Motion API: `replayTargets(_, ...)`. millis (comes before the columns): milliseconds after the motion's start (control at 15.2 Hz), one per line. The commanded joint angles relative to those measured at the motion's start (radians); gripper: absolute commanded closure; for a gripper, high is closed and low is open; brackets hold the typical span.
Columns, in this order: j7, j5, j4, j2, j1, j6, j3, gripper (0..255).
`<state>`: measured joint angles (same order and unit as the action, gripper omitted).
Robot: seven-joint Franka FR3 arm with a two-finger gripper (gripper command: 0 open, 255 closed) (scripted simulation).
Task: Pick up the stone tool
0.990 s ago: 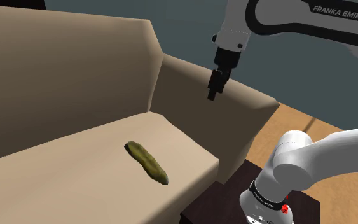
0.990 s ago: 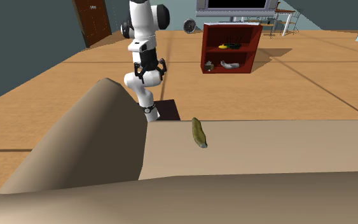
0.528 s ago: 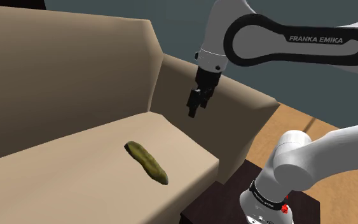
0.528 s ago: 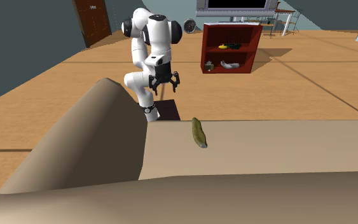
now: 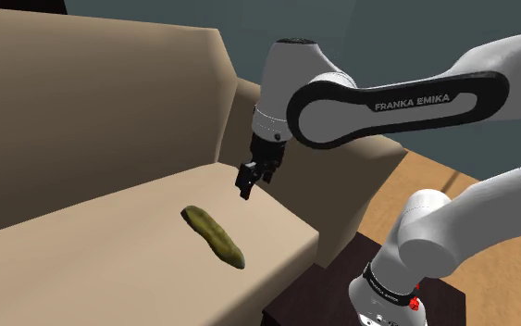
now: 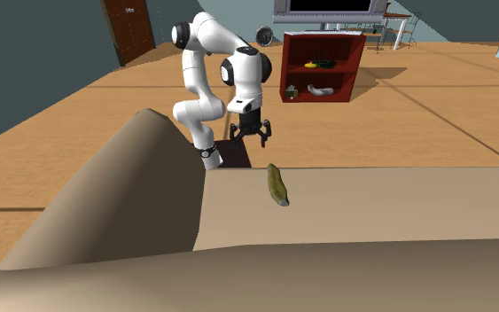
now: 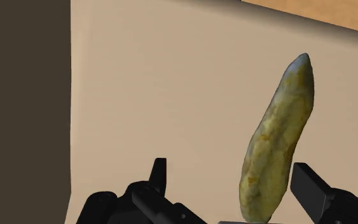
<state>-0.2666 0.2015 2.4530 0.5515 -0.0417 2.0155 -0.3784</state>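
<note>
The near end of the stone tool [image 7: 276, 140] is cut off by the wrist picture's edge, just inside one of the two fingers [image 7: 312, 186] of the claw [image 7: 230, 168]. The fingers' own bases are cut off there as well. In the shoulder view the claw is seen side-on, and the gap between its fingers cannot be made out. In the second exterior view, the stand [image 6: 234, 152] below the claw is partly hidden by the sofa [image 6: 132, 195]. Far beyond the claw, the objects on the red shelf [image 6: 323, 66] are too small to be named, and the screen [image 6: 327, 9] above it is cut off.
</note>
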Motion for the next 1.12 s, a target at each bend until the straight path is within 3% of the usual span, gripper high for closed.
replayTargets(0, -0.048, -0.004, 0.007, -0.054, 0.005, 0.077, -0.046, 0)
replayTargets(330, -0.197, -0.069, -0.025, -0.225, 0.04, 0.241, -0.166, 0)
replayTargets(594, -0.347, -0.187, -0.075, -0.378, 0.081, 0.343, -0.253, 0)
replayTargets(1056, -0.4, -0.251, -0.034, -0.449, 0.094, 0.441, -0.271, 0)
